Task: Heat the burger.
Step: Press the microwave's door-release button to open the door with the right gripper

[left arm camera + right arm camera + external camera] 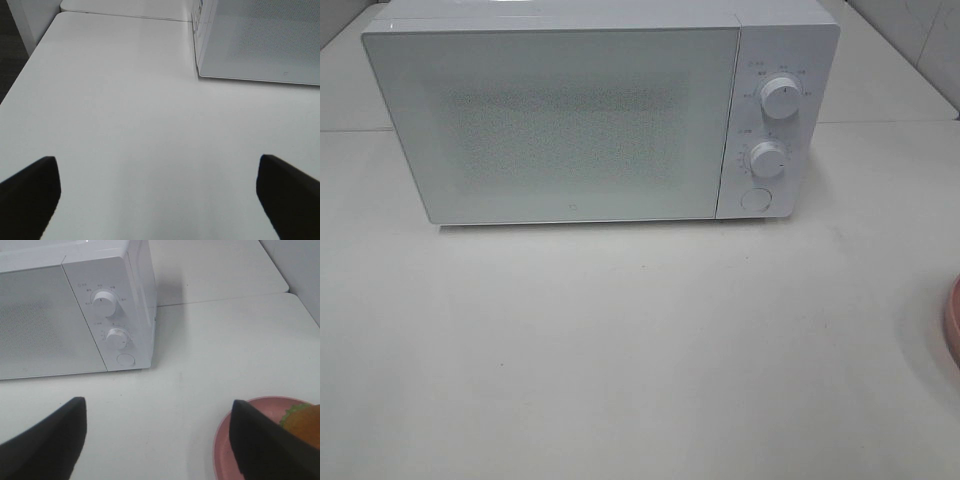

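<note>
Left gripper point(156, 165), right gripper point(159, 402): jaws wide

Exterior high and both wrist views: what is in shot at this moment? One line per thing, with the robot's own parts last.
table: 1, white, fills the scene and carries everything.
microwave: 1, white, at the back of the table, door shut.
knobs: 2, white, one above the other on the microwave's right-hand panel.
button: 1, white, round, below the lower knob.
plate: 1, pink, at the table's right edge, mostly out of the exterior view.
burger: 1, golden-brown bun with green frill, on the plate, only partly in shot.
left end effector: 1, black, open and empty, over bare table by the microwave's left corner.
right end effector: 1, black, open and empty, over the table beside the plate.
</note>
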